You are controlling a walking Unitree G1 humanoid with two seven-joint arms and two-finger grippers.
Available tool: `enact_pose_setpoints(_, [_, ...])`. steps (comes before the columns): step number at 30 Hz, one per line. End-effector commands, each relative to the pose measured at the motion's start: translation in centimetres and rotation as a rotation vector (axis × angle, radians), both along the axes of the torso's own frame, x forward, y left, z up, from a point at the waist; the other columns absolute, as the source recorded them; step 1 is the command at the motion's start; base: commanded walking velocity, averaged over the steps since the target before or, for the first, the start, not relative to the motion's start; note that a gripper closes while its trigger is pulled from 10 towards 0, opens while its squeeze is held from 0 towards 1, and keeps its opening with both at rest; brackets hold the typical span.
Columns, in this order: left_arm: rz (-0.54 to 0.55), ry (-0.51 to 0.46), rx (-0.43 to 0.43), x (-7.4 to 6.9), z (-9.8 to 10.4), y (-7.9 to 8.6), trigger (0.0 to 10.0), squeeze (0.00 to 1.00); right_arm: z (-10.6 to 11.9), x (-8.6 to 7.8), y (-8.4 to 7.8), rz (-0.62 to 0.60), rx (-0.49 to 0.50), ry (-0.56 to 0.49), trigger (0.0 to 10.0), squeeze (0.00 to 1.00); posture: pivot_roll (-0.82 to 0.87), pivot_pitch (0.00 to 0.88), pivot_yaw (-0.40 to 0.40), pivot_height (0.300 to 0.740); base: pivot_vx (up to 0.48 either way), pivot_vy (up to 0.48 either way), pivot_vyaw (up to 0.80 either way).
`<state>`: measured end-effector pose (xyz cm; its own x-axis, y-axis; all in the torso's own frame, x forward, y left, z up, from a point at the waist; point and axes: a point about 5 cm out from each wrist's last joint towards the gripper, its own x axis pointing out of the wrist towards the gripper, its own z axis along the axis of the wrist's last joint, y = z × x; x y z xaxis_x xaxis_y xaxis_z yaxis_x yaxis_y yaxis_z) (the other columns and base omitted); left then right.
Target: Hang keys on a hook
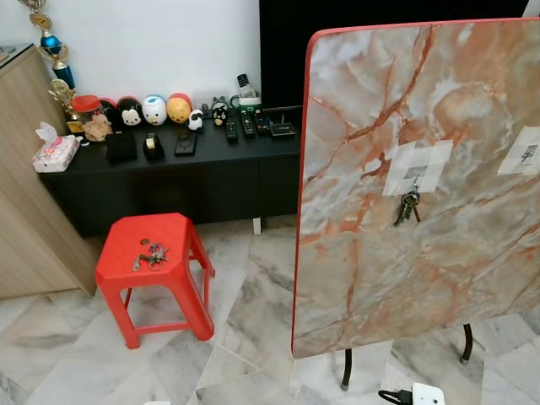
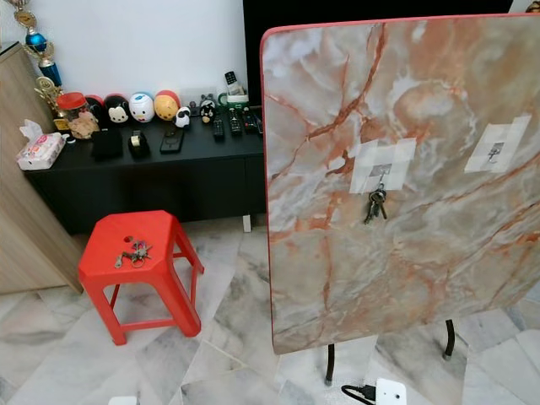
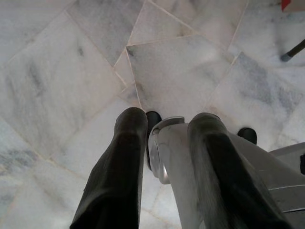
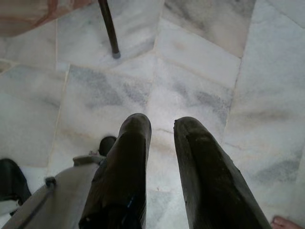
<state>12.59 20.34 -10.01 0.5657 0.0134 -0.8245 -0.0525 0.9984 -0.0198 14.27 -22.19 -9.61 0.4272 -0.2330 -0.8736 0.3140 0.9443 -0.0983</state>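
Both pairs of black fingers hung apart and held nothing, pointing down at the marble floor (image 3: 57,86). On the left gripper (image 3: 167,129) a clear gap showed between the two fingers, with part of the robot's own silver body visible through it. The right gripper (image 4: 162,129) was spread the same way over pale grey-veined tiles, with a thin black table leg (image 4: 108,28) standing further off.

Ahead of the robot stood a folding table (image 1: 472,278) tipped up on its edge, its red-rimmed marble-pattern top facing the room. Two white taped patches were stuck to it. A bunch of keys (image 1: 407,207) hung from the hook (image 1: 414,175) on the left patch; the hook on the right patch (image 1: 526,154) carried nothing.

To the left sat a red plastic stool (image 1: 150,266) with a second bunch of keys (image 1: 152,256) lying on its seat. Behind it ran a low black cabinet (image 1: 169,181) against the white wall, lined with round cartoon figures (image 1: 153,110), remote controls (image 1: 245,125) and a tissue pack (image 1: 54,153).
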Motion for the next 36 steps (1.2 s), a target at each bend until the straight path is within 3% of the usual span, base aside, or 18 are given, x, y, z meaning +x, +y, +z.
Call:
enact_pose_setpoints(1, [0.000, 0.068, -0.014, -1.7, -0.6, -0.3, 10.0, 0.00, 0.1, 0.6, 0.4, 0.000, 0.017, -0.017, 10.0, 0.00, 0.02, 0.000, -0.028, 0.740, 0.000, 0.401, 0.00])
enact_pose_setpoints(4, [-0.002, 0.078, -0.013, -1.9, -0.7, -0.3, 10.0, 0.00, 0.4, 1.5, 0.8, 0.048, 0.008, -0.038, 10.0, 0.00, 0.02, 0.000, -0.030, 0.740, 0.000, 0.470, 0.00])
enact_pose_setpoints(13, [-0.002, 0.080, -0.012, -2.0, -0.7, -0.3, 10.0, 0.00, 0.2, 1.3, 1.5, 0.058, 0.028, -0.030, 10.0, 0.00, 0.03, 0.000, -0.032, 0.740, 0.000, 0.480, 0.00])
enact_pose_setpoints(23, [0.003, 0.075, -0.014, -2.0, -0.7, -0.3, 10.0, 0.00, -0.3, -0.4, 0.4, 0.050, 0.015, 0.020, 10.0, 0.00, 0.04, 0.000, -0.036, 0.740, 0.000, 0.480, 0.00])
enact_pose_setpoints(36, [0.053, 0.055, -0.008, -1.5, -0.5, 0.2, 10.0, 0.00, 0.0, 0.4, 0.4, 0.023, 0.030, -0.010, 10.0, 0.00, 0.05, 0.000, -0.032, 0.740, 0.000, 0.479, 0.00])
